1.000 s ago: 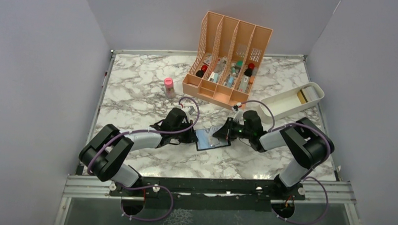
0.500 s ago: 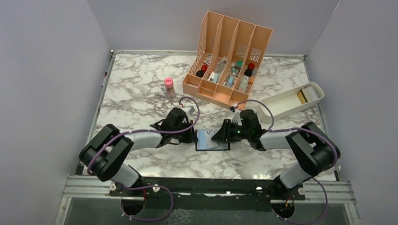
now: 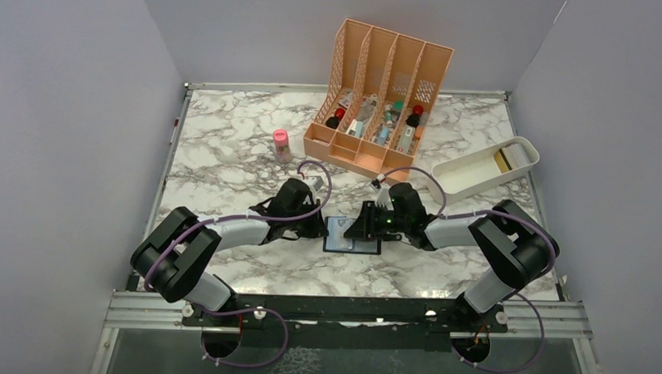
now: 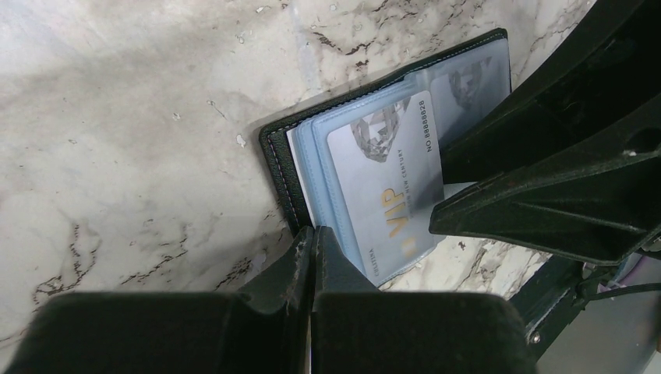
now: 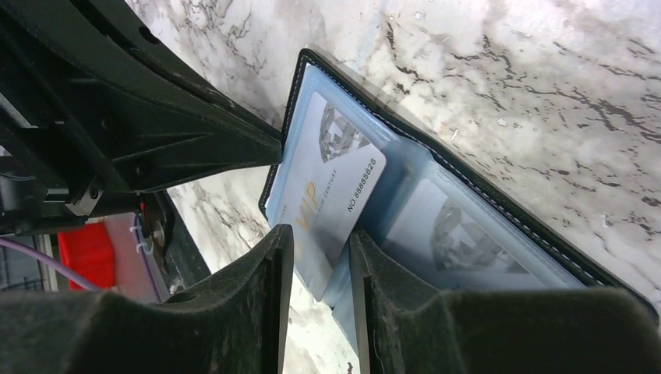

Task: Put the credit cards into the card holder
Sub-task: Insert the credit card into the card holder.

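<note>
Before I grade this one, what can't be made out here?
Left wrist: the shut left tool hides its contact with the card holder; pinching or pressing, unclear.
Right wrist: the right tool crops the near end of the VIP card; how far it is seated is hidden.
Top view: both tools cover the holder; what lies in the white tray is too small.

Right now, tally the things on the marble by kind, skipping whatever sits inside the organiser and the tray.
Card holder: 1
Cards showing in it: 2 (VIP card, second card)
File organiser: 1
Tray: 1
Pink bottle: 1
Total: 6
</note>
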Action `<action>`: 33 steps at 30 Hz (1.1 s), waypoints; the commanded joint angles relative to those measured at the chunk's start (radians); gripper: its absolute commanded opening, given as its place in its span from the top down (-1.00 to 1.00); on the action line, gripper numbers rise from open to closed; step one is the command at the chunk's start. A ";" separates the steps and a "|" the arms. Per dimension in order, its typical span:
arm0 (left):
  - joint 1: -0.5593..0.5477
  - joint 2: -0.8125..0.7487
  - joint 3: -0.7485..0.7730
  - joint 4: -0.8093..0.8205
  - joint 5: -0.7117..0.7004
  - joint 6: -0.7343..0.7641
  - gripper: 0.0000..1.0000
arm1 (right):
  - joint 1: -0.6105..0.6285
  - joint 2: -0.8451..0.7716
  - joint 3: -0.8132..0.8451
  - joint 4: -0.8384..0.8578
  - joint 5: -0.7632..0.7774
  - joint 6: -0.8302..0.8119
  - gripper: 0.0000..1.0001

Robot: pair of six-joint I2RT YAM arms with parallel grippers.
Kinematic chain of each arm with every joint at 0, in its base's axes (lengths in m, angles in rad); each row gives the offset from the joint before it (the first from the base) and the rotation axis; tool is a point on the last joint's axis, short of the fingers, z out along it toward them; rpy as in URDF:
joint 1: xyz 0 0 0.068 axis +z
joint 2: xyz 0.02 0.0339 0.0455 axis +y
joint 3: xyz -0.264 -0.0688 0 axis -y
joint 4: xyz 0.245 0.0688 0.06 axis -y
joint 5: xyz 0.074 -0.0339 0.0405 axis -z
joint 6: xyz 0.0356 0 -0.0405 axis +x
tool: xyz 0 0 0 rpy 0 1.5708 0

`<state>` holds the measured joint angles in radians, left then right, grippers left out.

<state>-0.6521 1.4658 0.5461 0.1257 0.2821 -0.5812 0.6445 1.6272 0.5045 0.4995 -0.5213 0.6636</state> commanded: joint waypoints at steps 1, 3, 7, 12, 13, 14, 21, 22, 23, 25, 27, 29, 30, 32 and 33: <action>-0.007 0.002 0.002 -0.038 0.022 -0.008 1.00 | 0.024 0.017 0.009 -0.038 0.007 -0.005 0.22; -0.007 0.002 0.004 -0.031 0.031 -0.013 0.99 | 0.024 0.016 0.009 -0.042 0.006 -0.005 0.19; -0.007 0.005 0.014 -0.026 0.054 -0.018 0.97 | 0.024 0.027 0.007 -0.029 0.013 -0.010 0.26; -0.007 -0.004 0.015 -0.017 0.066 -0.028 0.95 | 0.024 0.054 -0.018 0.050 0.001 0.015 0.65; -0.007 -0.007 0.019 -0.024 0.063 -0.025 0.95 | 0.024 0.055 -0.026 0.073 -0.007 0.025 0.74; -0.007 -0.010 0.021 -0.033 0.056 -0.024 0.94 | 0.024 0.055 -0.035 0.097 -0.015 0.035 0.81; 0.003 -0.089 -0.018 -0.072 0.031 -0.078 0.77 | 0.024 0.049 -0.085 0.262 -0.085 0.112 0.98; 0.010 -0.104 -0.035 -0.057 0.043 -0.096 0.74 | 0.024 0.052 -0.090 0.292 -0.101 0.129 0.98; 0.017 -0.120 -0.051 -0.038 0.060 -0.115 0.74 | 0.024 0.056 -0.095 0.318 -0.119 0.143 0.98; 0.037 -0.155 -0.083 0.000 0.092 -0.152 0.73 | 0.023 0.064 -0.103 0.363 -0.142 0.168 0.98; 0.055 -0.179 -0.099 0.014 0.107 -0.163 0.73 | 0.023 0.068 -0.106 0.401 -0.161 0.185 0.98; 0.068 -0.191 -0.095 -0.010 0.100 -0.149 0.73 | 0.023 0.075 -0.111 0.437 -0.181 0.200 0.98; 0.075 -0.195 -0.089 -0.033 0.091 -0.139 0.74 | 0.023 0.080 -0.114 0.454 -0.190 0.207 0.98; 0.082 -0.200 -0.080 -0.059 0.070 -0.121 0.76 | 0.022 0.091 -0.112 0.480 -0.212 0.214 0.98; 0.084 -0.202 -0.077 -0.066 0.063 -0.114 0.76 | 0.023 0.098 -0.114 0.493 -0.218 0.221 0.98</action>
<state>-0.5819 1.2915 0.4503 0.0818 0.3481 -0.7101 0.6601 1.6981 0.4019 0.8593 -0.6643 0.8455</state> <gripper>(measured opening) 0.125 0.017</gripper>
